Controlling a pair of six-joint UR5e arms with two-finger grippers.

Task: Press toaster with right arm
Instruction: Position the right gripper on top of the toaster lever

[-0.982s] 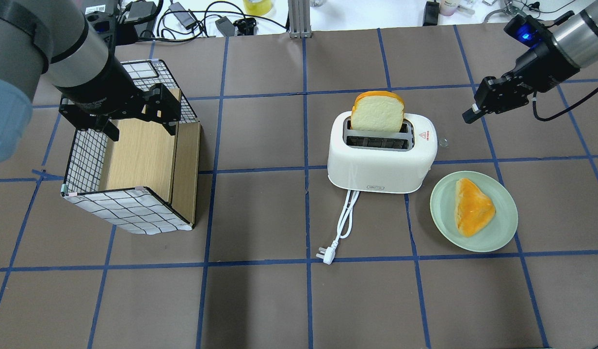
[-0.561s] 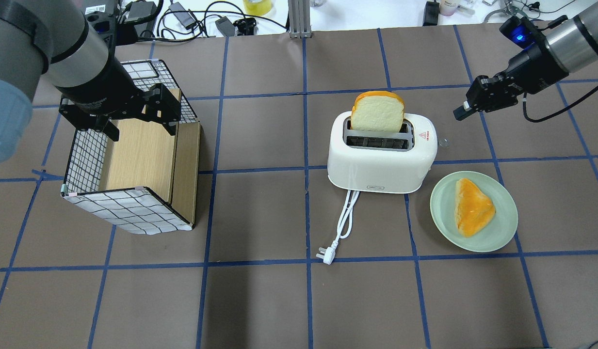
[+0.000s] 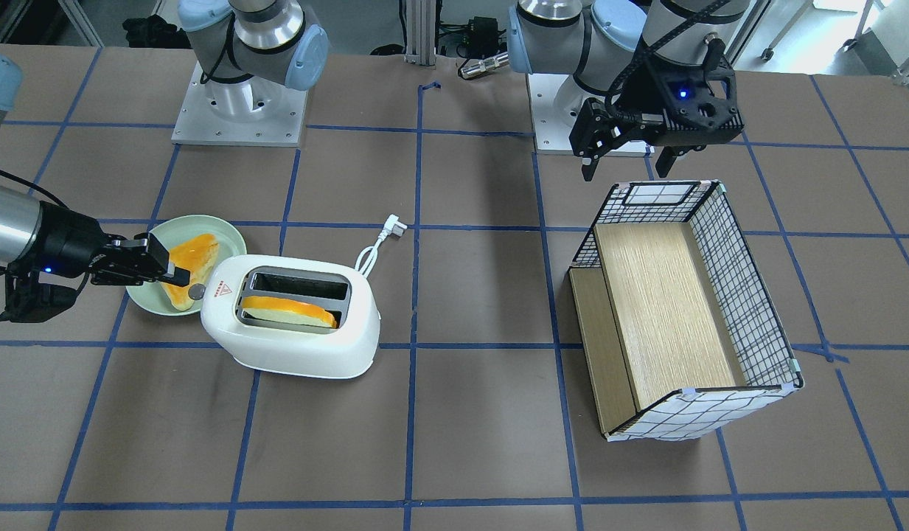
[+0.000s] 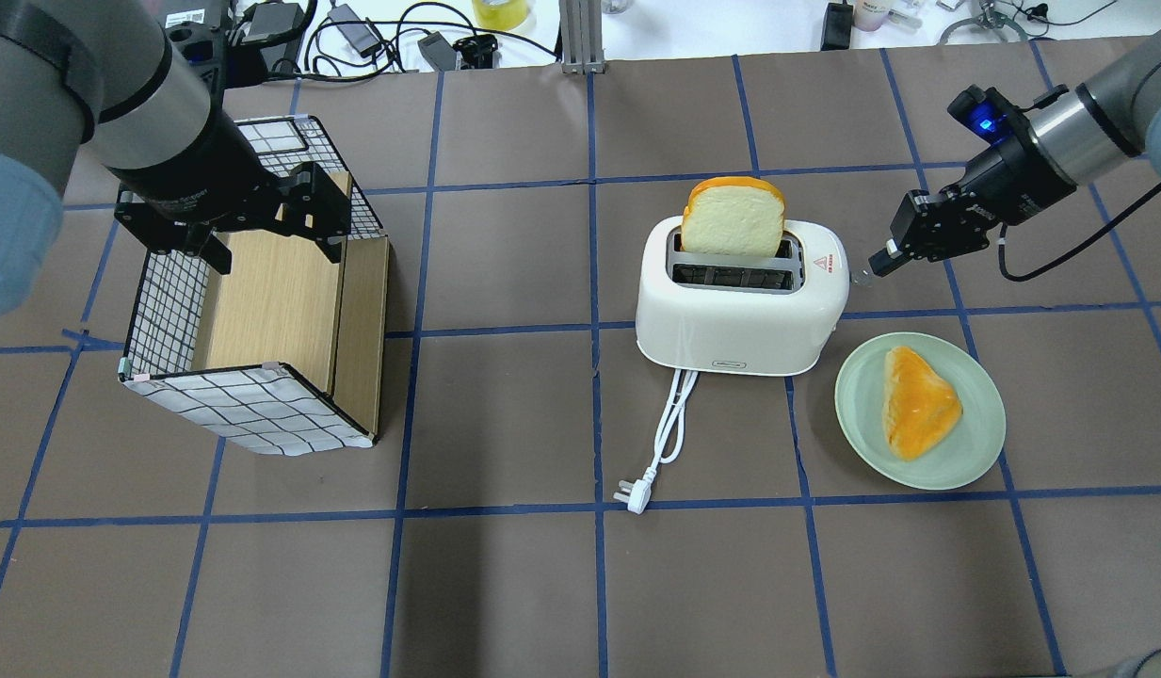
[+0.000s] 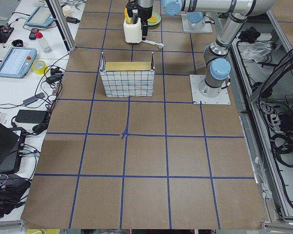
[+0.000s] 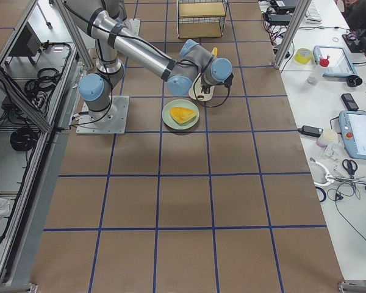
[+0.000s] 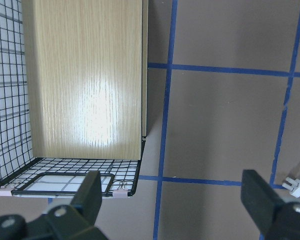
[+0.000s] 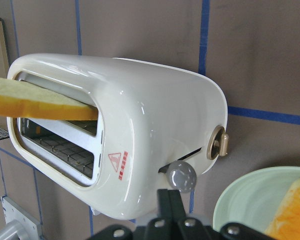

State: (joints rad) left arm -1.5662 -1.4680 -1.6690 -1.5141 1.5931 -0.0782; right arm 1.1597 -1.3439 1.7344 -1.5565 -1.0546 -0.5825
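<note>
The white two-slot toaster [image 4: 740,320] stands mid-table with a bread slice [image 4: 733,217] upright in its far slot. It also shows in the front view [image 3: 292,346] and the right wrist view [image 8: 150,110]. Its small grey round knob [image 4: 861,278] sticks out of the end that faces my right arm. My right gripper [image 4: 879,264] is shut and empty, its tip right at that knob [image 8: 181,176]; I cannot tell if they touch. My left gripper [image 4: 274,235] is open and empty above the far end of the grid-patterned box [image 4: 260,410].
A pale green plate [image 4: 971,452] with a second bread slice [image 4: 919,400] lies just in front of the toaster's knob end, below my right gripper. The toaster's white cord and plug [image 4: 636,494] trail toward the front. Cables and tools lie beyond the table's far edge.
My right gripper has moved down and to the left, from well off the toaster's end to right beside its knob. The left arm, toaster and bread have not moved.
</note>
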